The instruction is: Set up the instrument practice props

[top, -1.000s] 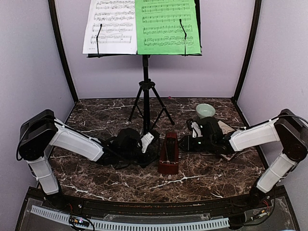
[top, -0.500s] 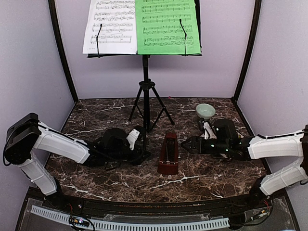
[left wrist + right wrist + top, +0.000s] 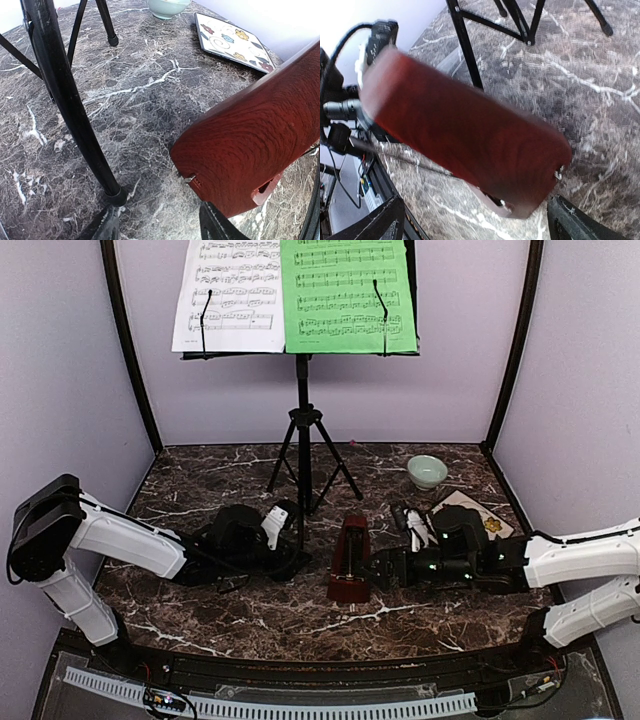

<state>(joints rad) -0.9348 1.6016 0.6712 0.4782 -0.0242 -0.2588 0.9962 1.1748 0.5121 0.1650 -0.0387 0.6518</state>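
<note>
While straddling the metronome (image 3: 351, 558) with the right pincer (image 3: 377, 566) wide open and empty, close squarely on its sides and steer the part-open, empty left pincer (image 3: 299, 559) clear of the stand leg (image 3: 75, 111).

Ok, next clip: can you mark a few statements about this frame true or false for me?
1. The green sheet sits to the right of the white sheet on the music stand. True.
2. The metronome lies flat on its side. False: it stands upright on the table, in front of the stand's legs.
3. The pale-green bowl sits on the floral plate. False: the bowl stands on the bare table, beyond the plate and apart from it.
4. The right end effector is open and close beside the metronome. True.
</note>
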